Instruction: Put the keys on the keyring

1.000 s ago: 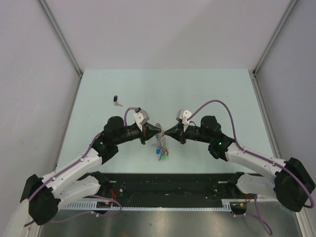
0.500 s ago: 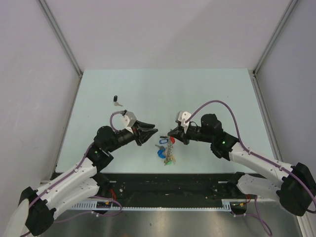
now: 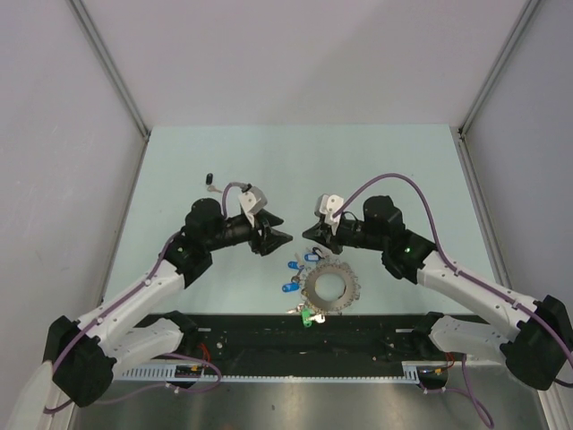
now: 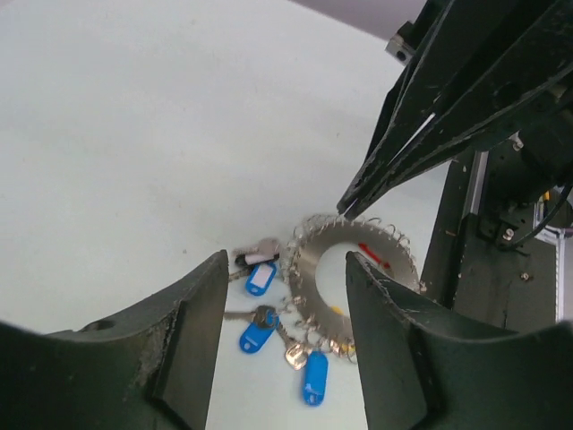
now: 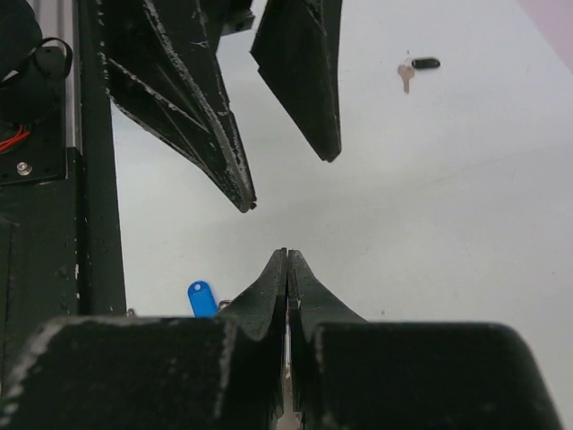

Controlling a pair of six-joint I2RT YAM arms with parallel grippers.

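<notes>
The keyring (image 3: 332,287) is a flat silver ring fringed with small loops, lying on the pale table (image 3: 394,170). The keys and blue tags (image 3: 292,273) fan out from its left rim, and a green tag (image 3: 310,316) lies at its near rim. In the left wrist view the keyring (image 4: 315,260) lies below my open left gripper (image 4: 285,260), with blue tags (image 4: 257,332) beside it. The left gripper (image 3: 278,244) hovers left of the ring. My right gripper (image 3: 307,236) is shut, its tips well above the table, clear of the ring. One loose black-headed key (image 3: 211,184) lies far left.
The black rail (image 3: 295,336) of the arm bases runs along the near edge, just below the keyring. In the right wrist view the left gripper's two fingers (image 5: 210,116) hang just ahead of my shut right gripper (image 5: 286,254), and the loose key (image 5: 414,68) lies beyond.
My left gripper opened and let go of the key bundle. The keyring, pinched between both grippers a second ago, went down and now lies flat on the table.
</notes>
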